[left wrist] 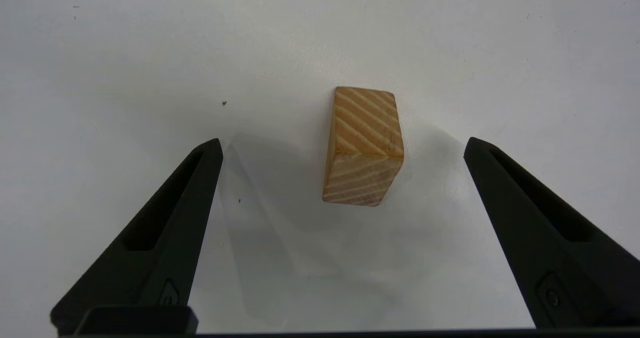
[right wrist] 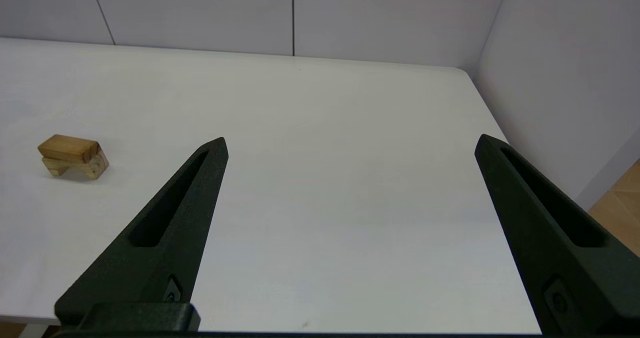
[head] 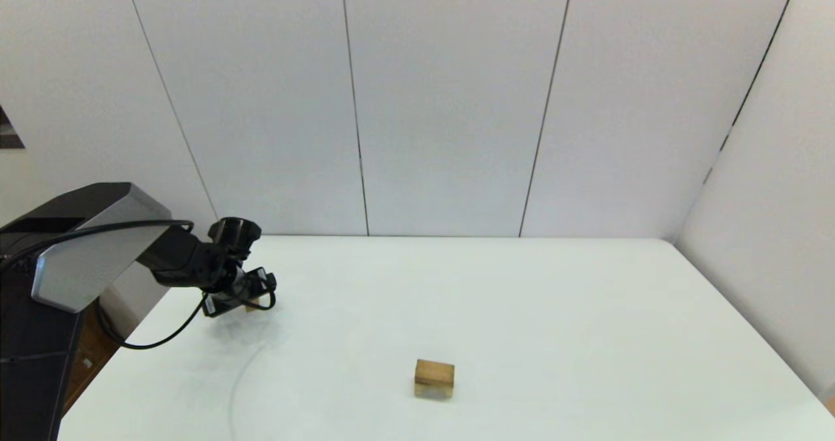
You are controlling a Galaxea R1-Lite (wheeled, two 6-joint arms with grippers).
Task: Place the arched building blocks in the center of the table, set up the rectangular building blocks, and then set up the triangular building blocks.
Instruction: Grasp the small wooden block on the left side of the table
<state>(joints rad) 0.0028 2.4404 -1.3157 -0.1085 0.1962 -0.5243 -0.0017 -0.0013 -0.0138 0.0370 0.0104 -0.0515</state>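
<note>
1. Left gripper (left wrist: 342, 143) hangs low over the desk's (head: 522, 310) left-rear part, matte black fingers (left wrist: 165, 238) spread wide, holding nothing.
2. Between them, untouched, lies the triangular block (left wrist: 363, 148): small tan wedge, peaked ridge up, bold striped grain.
3. Near desk center, the flat rectangular block (right wrist: 67, 148) rests on the arched block (right wrist: 80, 167), a pale hollow beneath.
4. Right gripper (right wrist: 350, 143) sits back over the desk's right side, spread wide, empty.
5. Desk is smooth, white, round-cornered.

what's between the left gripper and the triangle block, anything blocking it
Nothing visible. The left gripper hangs open over the triangular block, which lies on bare table between the two fingers, touching neither.
</note>
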